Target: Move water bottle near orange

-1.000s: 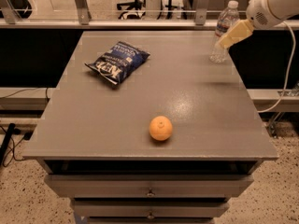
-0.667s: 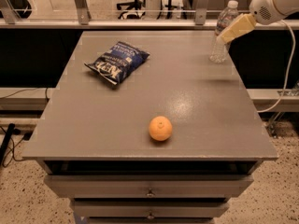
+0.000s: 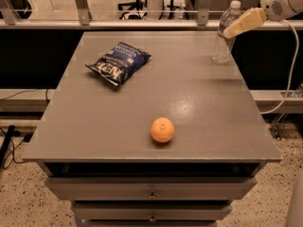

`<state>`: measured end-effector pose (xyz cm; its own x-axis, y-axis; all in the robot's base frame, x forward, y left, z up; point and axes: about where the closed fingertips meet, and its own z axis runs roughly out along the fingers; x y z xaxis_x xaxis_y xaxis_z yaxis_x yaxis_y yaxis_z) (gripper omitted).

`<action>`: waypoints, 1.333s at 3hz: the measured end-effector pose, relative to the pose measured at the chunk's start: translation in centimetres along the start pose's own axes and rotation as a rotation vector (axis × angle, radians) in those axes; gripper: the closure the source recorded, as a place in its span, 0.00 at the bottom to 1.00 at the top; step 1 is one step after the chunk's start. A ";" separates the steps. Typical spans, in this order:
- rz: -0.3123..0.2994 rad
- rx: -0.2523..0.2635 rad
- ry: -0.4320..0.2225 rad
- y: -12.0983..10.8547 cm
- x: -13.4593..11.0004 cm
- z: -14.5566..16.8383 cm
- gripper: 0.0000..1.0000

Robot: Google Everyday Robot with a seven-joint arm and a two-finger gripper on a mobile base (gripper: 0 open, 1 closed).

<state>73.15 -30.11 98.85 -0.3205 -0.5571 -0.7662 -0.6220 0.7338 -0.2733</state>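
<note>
**Bottle at the far corner, orange up front**

Nearest me, the smooth, round orange (image 3: 162, 129) sits near the front edge of the flat grey desk (image 3: 199, 89), above metal drawers (image 3: 151, 189). Further back on the left lies a crinkly blue chip bag (image 3: 118, 63). The clear ribbed water bottle (image 3: 221, 48) stands upright at the far right corner, well apart from the orange. My tan gripper (image 3: 232, 30) crosses its upper part; I cannot tell how wide it stands.

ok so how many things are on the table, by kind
water bottle: 1
orange: 1
chip bag: 1
total: 3 on the table
The hand is not counted; it is up at the far right corner, in front of the water bottle's upper part.
</note>
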 end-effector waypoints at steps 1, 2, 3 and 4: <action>0.002 0.001 -0.013 -0.1 -0.2 0.4 0.00; 0.008 0.002 -0.032 0.0 -0.2 1.6 0.00; 0.072 0.008 -0.099 -0.3 0.3 3.4 0.00; 0.140 0.012 -0.183 -0.8 0.0 5.0 0.00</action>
<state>77.22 -28.70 96.15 -0.2676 -0.3701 -0.8896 -0.5712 0.8045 -0.1629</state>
